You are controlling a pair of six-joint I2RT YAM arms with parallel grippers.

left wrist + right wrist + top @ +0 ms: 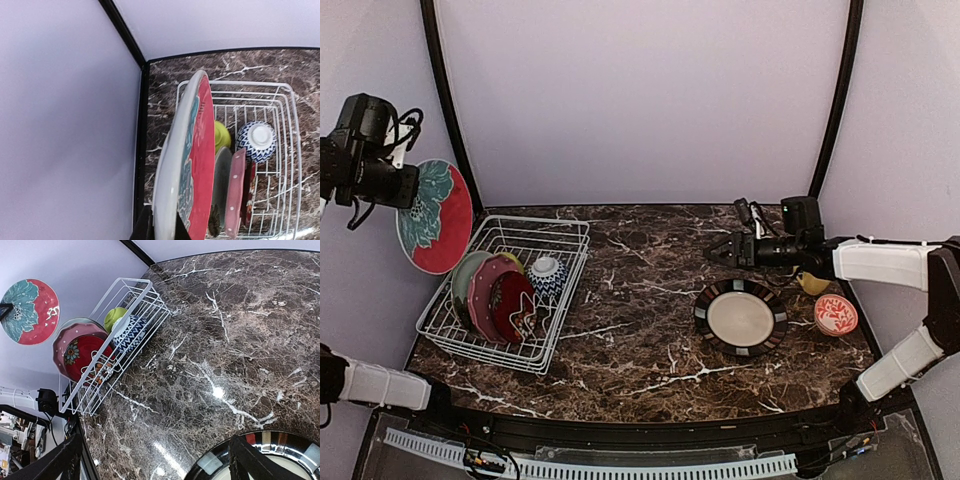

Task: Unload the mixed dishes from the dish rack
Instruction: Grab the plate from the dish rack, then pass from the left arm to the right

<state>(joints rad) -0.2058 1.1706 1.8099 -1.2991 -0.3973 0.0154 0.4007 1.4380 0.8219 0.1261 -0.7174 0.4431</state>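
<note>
the left gripper (410, 193) is up by the left wall, high over the near-left side of the dish rack (530, 238), its fingers (144, 227) pinched tight on the rim of the red-teal floral plate (438, 218). the plate hangs clear of the wires, stood on edge, with its painted face turned towards the middle of the marble table (640, 300). from the wrist view you look straight along its edge, down into the rack below. standing in the tines are a pale green plate (463, 275), a pink dotted plate (488, 292) and a dark red floral plate (515, 305), with a lime-green bowl (511, 260) and a blue-white bowl (547, 277) just behind them. the bare marble lies to the right of the held plate and lower, between the rack and the black-rimmed plate (740, 317) already on the table. so i'd guess the coming move is a swing rightward and down, tipping the plate from upright to flat. the right gripper (718, 249) hovers over the right half with its fingers spread as wide as they go and nothing between them, near the red-white bowl (835, 314) and yellow mug (813, 284). it is well apart from the rack, so the left arm is much the nearer.
</note>
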